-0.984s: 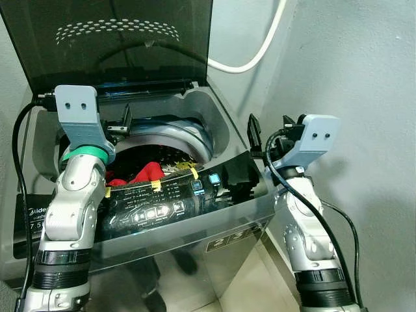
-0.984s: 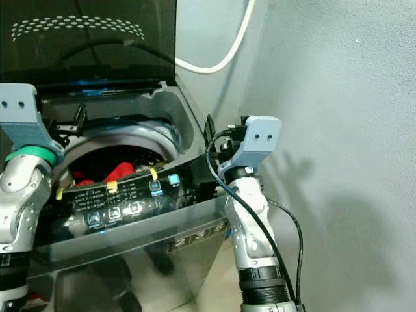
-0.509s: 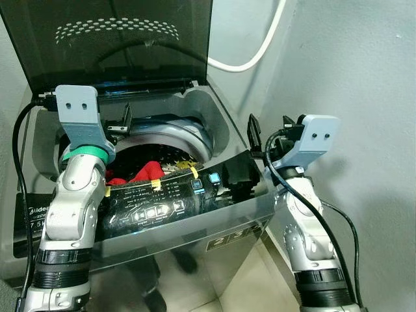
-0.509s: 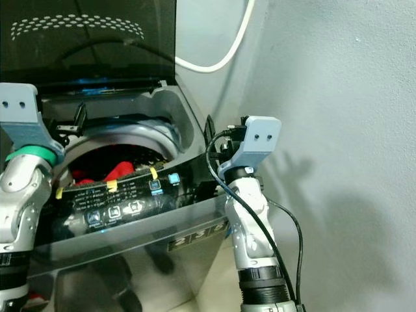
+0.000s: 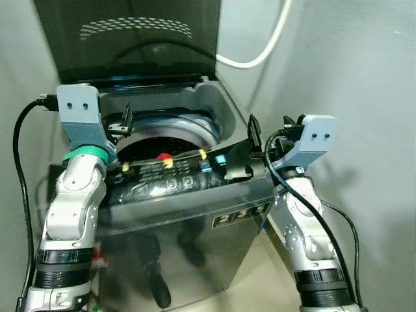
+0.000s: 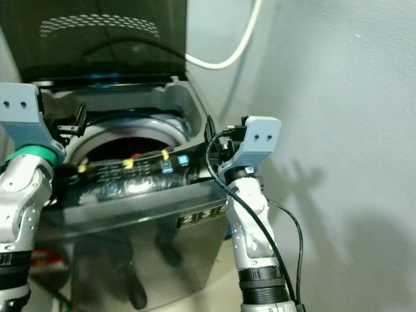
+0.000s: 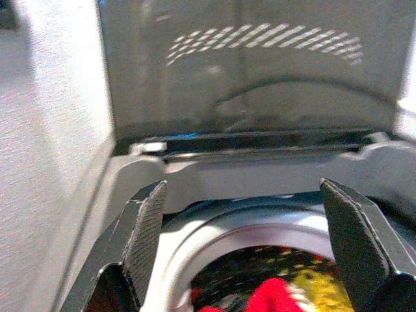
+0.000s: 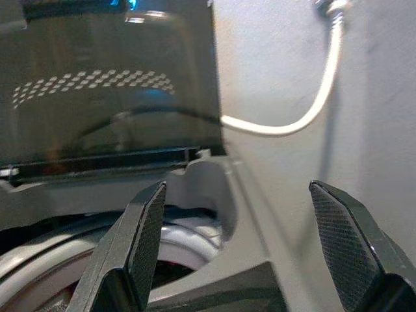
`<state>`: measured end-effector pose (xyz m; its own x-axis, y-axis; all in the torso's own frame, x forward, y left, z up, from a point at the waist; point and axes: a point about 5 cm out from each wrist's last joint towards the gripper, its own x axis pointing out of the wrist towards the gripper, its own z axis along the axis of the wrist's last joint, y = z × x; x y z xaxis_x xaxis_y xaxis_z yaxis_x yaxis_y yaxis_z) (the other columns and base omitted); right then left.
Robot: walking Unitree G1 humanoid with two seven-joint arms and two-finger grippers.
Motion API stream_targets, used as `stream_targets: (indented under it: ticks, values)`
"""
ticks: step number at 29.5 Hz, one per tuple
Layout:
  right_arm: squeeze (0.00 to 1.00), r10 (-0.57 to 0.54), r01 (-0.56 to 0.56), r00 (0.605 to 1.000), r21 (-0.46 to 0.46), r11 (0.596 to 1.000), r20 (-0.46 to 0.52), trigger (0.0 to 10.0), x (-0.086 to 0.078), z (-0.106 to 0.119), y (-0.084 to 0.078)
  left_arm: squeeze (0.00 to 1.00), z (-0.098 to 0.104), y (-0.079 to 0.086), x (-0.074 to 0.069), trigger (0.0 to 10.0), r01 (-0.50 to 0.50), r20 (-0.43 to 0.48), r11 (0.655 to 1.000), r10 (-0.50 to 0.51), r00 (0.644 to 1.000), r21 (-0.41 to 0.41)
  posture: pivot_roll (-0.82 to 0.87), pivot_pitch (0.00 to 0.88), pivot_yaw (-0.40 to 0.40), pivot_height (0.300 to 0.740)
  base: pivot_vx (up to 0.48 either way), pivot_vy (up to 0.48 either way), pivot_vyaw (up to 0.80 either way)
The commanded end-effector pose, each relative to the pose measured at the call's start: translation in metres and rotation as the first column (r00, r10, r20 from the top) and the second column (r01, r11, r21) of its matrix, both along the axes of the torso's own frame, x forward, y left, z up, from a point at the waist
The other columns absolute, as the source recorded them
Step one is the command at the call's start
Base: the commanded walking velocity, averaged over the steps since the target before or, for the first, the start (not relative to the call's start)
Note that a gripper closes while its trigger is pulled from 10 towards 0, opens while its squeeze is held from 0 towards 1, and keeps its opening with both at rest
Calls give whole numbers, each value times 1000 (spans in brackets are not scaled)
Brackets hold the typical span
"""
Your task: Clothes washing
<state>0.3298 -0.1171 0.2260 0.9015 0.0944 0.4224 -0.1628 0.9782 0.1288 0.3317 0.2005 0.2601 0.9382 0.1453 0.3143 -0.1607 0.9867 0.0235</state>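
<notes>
Washer open, load sitting in the drum, both grippers empty.

Clothes (image 7: 273,296) (red, yellow, dark) lie low in the washing machine (image 5: 195,214) drum, lid (image 5: 130,39) up. Left gripper (image 5: 123,122) hovers over the drum rim, right gripper (image 5: 255,138) at the right edge; both spread wide, holding nothing. Fabric looks soft, light, floppy: pinch a raised fold, expect drape and snagging.

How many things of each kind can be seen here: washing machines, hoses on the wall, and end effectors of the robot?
Washing machine: 1
White hose: 1
End effectors: 2, the left end effector and the right end effector, both open
Total: 4
</notes>
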Motion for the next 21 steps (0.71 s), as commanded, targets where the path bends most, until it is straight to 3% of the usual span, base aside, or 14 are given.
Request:
stream_targets:
  ticks: [1,10,21]
  values:
    - [0,-8,8,1000,4,1000,-10,10000,0,-3,-1,0,-6,0,1,10000,1,-25,1000,-2,1000,-1,145,0,-5,740,-337,0,0]
    - [0,-9,9,1000,-15,1000,-9,10000,-1,-4,0,0,-6,0,1,10000,2,-27,1000,-2,1000,-1,143,0,-3,740,-309,0,0]
    - [0,-10,10,1000,-42,999,-9,10000,-1,-5,1,0,-6,-1,2,10000,9,-30,1000,-10,1000,-11,142,0,-3,740,0,0,0]
